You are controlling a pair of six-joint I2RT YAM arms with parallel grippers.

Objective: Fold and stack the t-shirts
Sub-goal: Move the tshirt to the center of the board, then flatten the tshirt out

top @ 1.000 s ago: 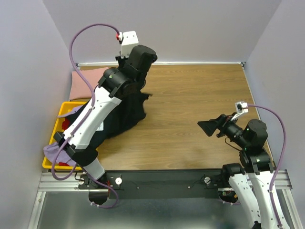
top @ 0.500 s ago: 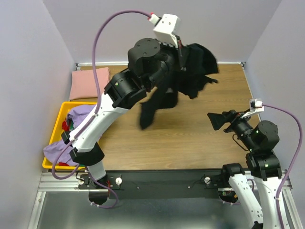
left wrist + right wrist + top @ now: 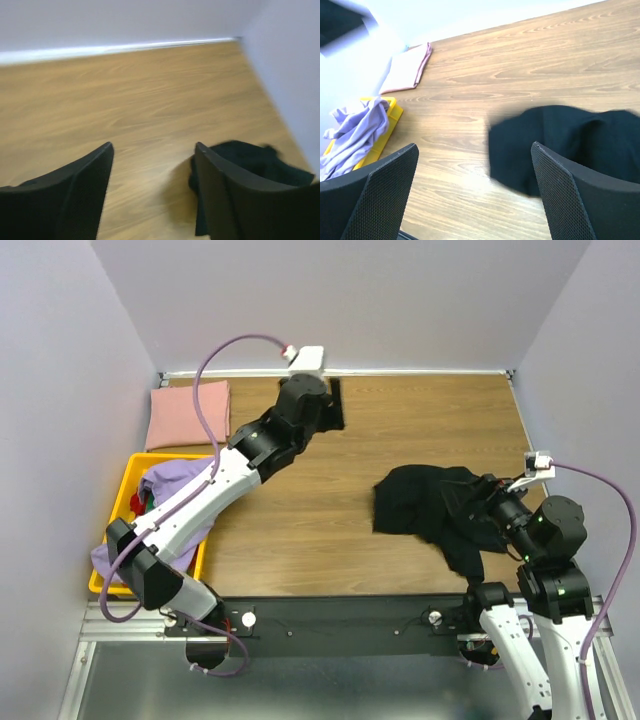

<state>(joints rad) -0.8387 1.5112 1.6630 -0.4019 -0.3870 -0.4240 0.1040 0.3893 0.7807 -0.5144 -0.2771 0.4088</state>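
Observation:
The black t-shirt (image 3: pixel 425 502) lies crumpled on the right side of the table, just in front of my right gripper (image 3: pixel 474 146), which is open and empty; the shirt (image 3: pixel 560 140) shows past its right finger. My left gripper (image 3: pixel 335 405) hovers near the back wall, open with nothing in it (image 3: pixel 154 146), and the black t-shirt (image 3: pixel 250 161) is down to its right. The dusty pink t-shirt (image 3: pixel 190 412) lies folded at the back left. The lavender t-shirt (image 3: pixel 172 478) is bunched in the yellow crate (image 3: pixel 133 472) and hangs over its near end.
The yellow crate (image 3: pixel 395 107) stands along the left edge with some red cloth inside. Walls close the table at the back and on both sides. Bare wood (image 3: pixel 300 520) stretches between the crate and the black t-shirt.
My left gripper lifted the black t-shirt from the crate side, swung it high across to the right and opened. The shirt dropped by the right gripper; the left arm is now at the back.

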